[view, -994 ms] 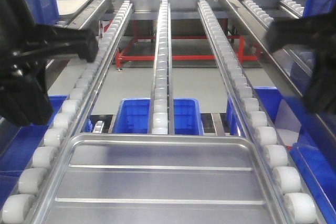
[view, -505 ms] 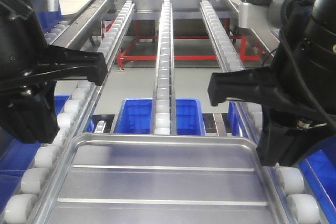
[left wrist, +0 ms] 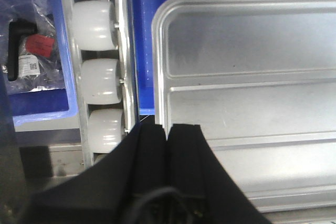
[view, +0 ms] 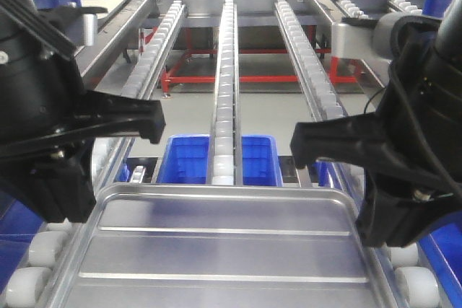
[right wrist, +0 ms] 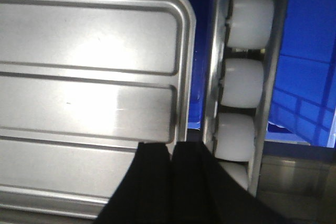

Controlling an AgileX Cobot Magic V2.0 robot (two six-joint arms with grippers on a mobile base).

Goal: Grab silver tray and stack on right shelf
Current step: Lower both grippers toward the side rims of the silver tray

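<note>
Silver tray on white rollers | blue bin below | left claw, right claw closed, hold unclear

factory floor: roller flow racks, blue plastic bins

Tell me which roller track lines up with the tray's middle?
The middle track: it runs to the far rim of the silver tray, dead centre; the left track and right track flank it.
</note>
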